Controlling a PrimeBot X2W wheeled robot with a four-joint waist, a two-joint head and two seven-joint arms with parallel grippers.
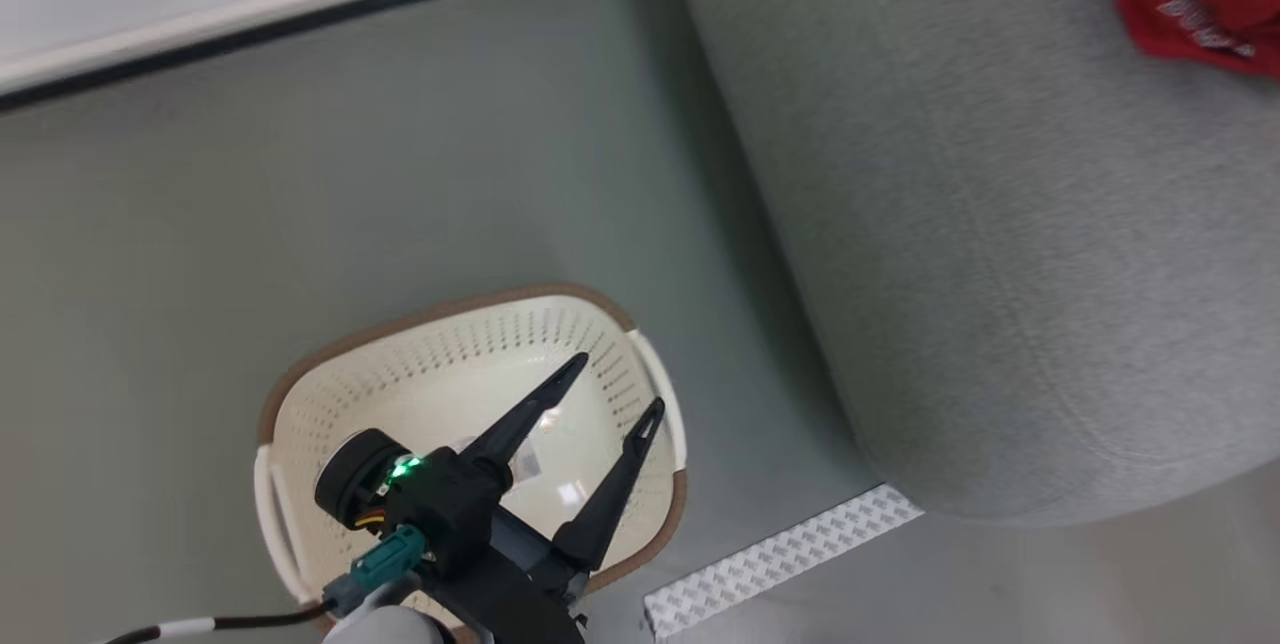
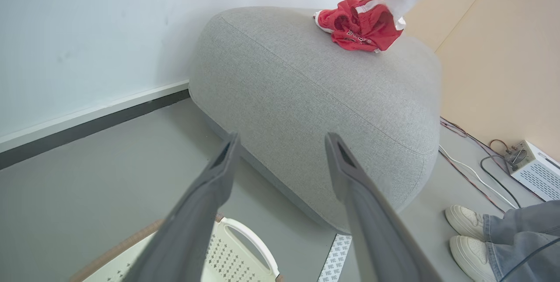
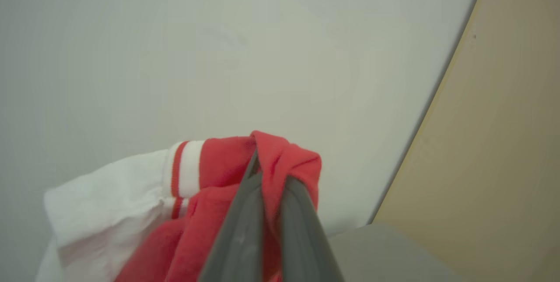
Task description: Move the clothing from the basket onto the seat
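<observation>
- Two pieces of clothing were in sight. One crumpled red garment (image 2: pixel 358 26) with white lettering and trim lay on the seat (image 2: pixel 306 89), close to its far edge.
- The other garment (image 3: pixel 218 163), red with white stripes and a white panel, was pinched in the right gripper (image 3: pixel 269 172), whose jaws were clamped tight on the fabric. Seen from the left wrist, it hung above the seat's far edge, just over the crumpled piece. Whether the two touched could not be told.
- The left gripper (image 1: pixel 620 380) hovered over the basket (image 1: pixel 400 319), its fingers spread wide with nothing between them.
- The basket stood on the grey floor (image 1: pixel 350 174) beside the seat's near edge and apart from it, with one white handle turned toward the seat.
- A strip of patterned white tape (image 1: pixel 780 559) lay on the floor just off the seat's near corner, between that corner and the basket.
- A person's white shoes (image 2: pixel 468 229) and jean legs stood on the floor off the seat's right side, near a white box (image 2: pixel 533 168) and loose cables (image 2: pixel 472 142).
</observation>
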